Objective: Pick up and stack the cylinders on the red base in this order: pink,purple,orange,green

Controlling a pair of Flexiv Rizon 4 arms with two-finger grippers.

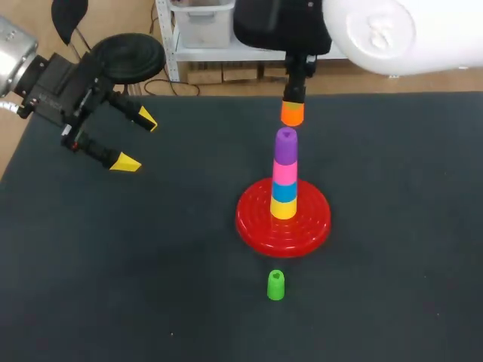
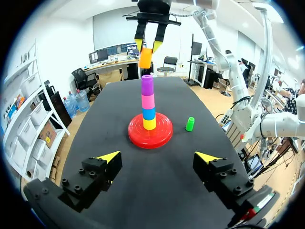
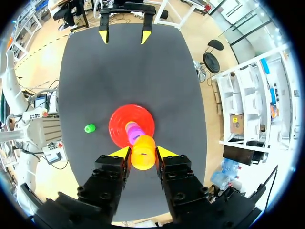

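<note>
Waiting on the table near the red base, the green cylinder [image 1: 275,285] goes last; the purple cylinder [image 1: 285,147] tops the red base's [image 1: 253,226] stack; above it our right end effector [image 3: 143,153] clamps the orange cylinder [image 1: 292,113] for lowering; our left end effector [image 1: 137,142] hangs open, far left corner

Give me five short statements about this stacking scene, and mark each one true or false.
1. The right gripper is shut on the orange cylinder. True.
2. The green cylinder tops the stack. False: it sits on the table, apart from the red base.
3. The purple cylinder is the highest piece on the stack. True.
4. The left gripper holds a cylinder. False: it is open and empty.
5. The pink cylinder rests directly on the red base. False: a blue cylinder and a yellow cylinder lie beneath it.
</note>
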